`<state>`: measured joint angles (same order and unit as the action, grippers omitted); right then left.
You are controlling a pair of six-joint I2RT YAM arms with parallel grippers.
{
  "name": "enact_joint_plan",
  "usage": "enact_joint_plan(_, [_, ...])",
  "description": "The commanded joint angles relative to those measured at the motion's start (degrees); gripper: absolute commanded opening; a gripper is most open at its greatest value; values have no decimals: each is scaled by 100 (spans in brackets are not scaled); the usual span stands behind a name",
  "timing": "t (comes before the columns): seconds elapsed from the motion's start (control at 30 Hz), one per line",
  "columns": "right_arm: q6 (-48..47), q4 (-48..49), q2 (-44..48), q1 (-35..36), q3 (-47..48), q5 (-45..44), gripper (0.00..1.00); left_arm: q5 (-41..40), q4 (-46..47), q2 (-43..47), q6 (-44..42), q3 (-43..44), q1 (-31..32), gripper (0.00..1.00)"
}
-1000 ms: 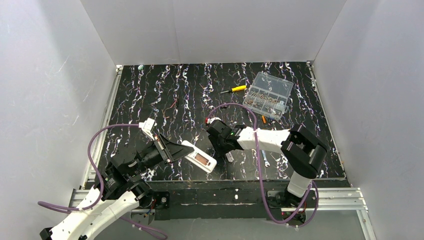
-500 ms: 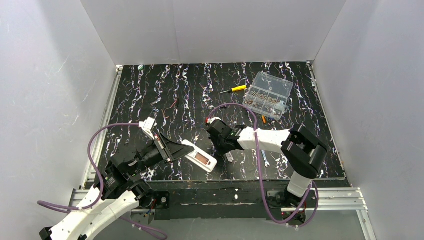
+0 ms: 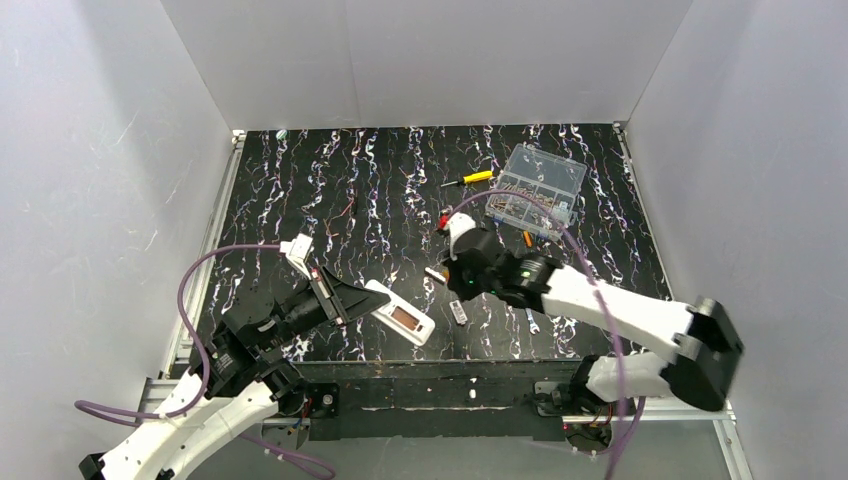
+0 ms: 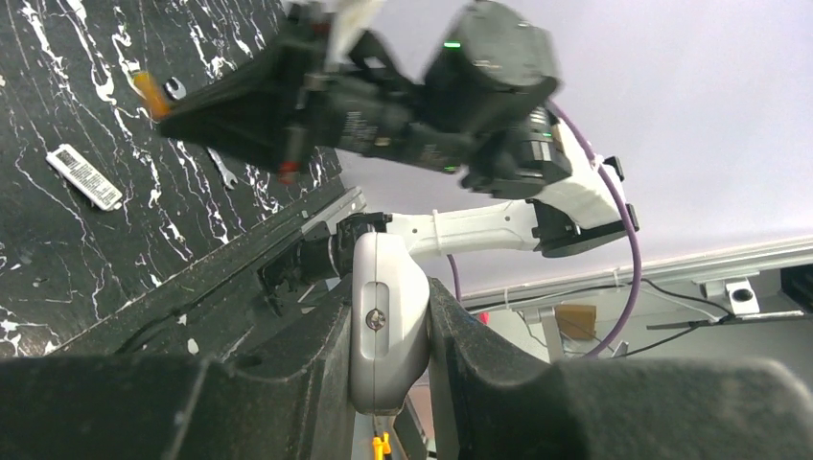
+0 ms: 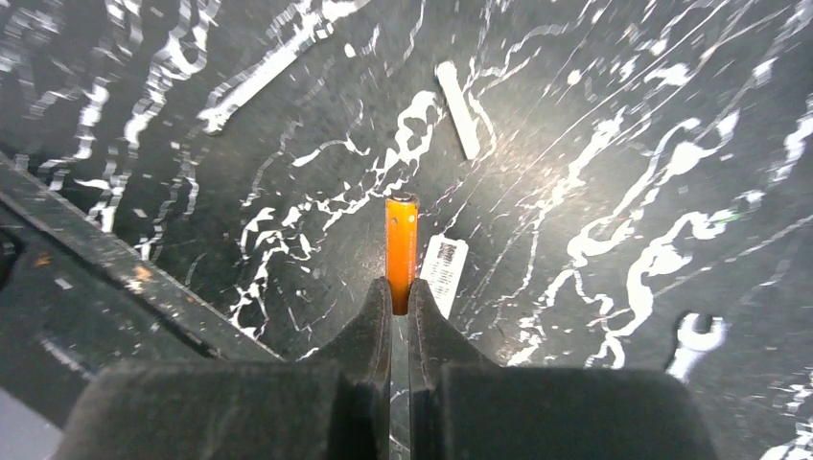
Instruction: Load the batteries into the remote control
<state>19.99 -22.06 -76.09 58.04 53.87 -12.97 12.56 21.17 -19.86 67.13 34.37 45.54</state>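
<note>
While both arms carry something, table (image 3: 380,180): black marbled top, small parts scattered.
left gripper (image 4: 388,335): fingers pressed against the sides of one end of the remote control (image 3: 400,315).
remote control: white bar held above the near-left table, free end jutting toward centre, a recessed patch facing up; likely light, rigid plastic.
right gripper (image 5: 400,299): fingertips pinching a battery (image 5: 401,251) by one end, just right of the remote control.
battery: orange, mostly protruding; likely light, stiff, slick, prone to swivel; the end hold leaves its length free for seating.
second battery (image 3: 527,238): seemingly lying beside the compartment box (image 3: 540,190).
</note>
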Motion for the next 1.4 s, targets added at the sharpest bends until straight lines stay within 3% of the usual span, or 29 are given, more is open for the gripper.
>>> enact_joint_plan(0.0, [-594, -725, 1141, -38, 194, 21, 1, 446, 913, -54, -389, -127, -2, 0])
enact_joint_plan(0.2, [-1126, -1423, 2175, -38, 437, 675, 1, 906, 1661, -94, -1252, -299, -4, 0])
enact_joint_plan(0.4, [-1433, -1746, 2742, -38, 867, 910, 1, 1740, 1997, -528, -2035, 199, -8, 0])
enact_joint_plan(0.67, [-1851, -2055, 2976, -38, 1438, 1514, 1, 2288, 2651, -1258, -1926, 543, -8, 0])
enact_joint_plan(1.03, [-1803, -2844, 2782, -38, 2373, 2104, 1, 1797, 2805, -1559, -1757, 449, -5, 0])
enact_joint_plan(1.37, [-1752, -2682, 2904, -28, 2330, 2336, 1, 1967, 3063, -1850, -1532, 724, -2, 0])
